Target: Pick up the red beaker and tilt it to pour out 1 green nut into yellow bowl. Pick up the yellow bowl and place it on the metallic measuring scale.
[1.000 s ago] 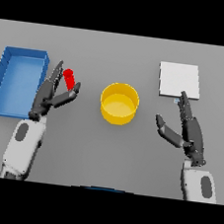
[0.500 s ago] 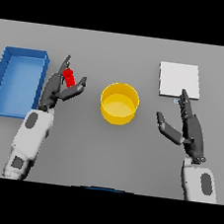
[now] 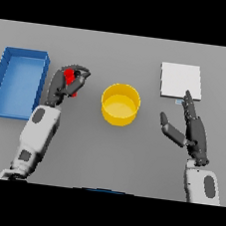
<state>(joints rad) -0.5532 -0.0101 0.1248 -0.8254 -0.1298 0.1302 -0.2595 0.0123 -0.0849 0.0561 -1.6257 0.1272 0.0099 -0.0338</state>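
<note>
The red beaker [image 3: 70, 76] sits left of the yellow bowl [image 3: 120, 104], and my left hand [image 3: 63, 85] has its fingers and thumb curled round it, so only part of the red shows. The bowl stands at the table's middle, upright, a short gap right of that hand. Whether a green nut is in the beaker is hidden. The metallic scale [image 3: 181, 81], a flat pale square, lies at the back right. My right hand [image 3: 192, 130] is open below the scale and right of the bowl, fingers straight, touching nothing.
A blue rectangular tray [image 3: 3, 84] lies along the left edge of the table, just left of my left arm. The grey table surface stretches between bowl and scale.
My left hand has closed round the red beaker, which was beside its straight fingers before. The left arm reached forward. The right hand barely moved.
</note>
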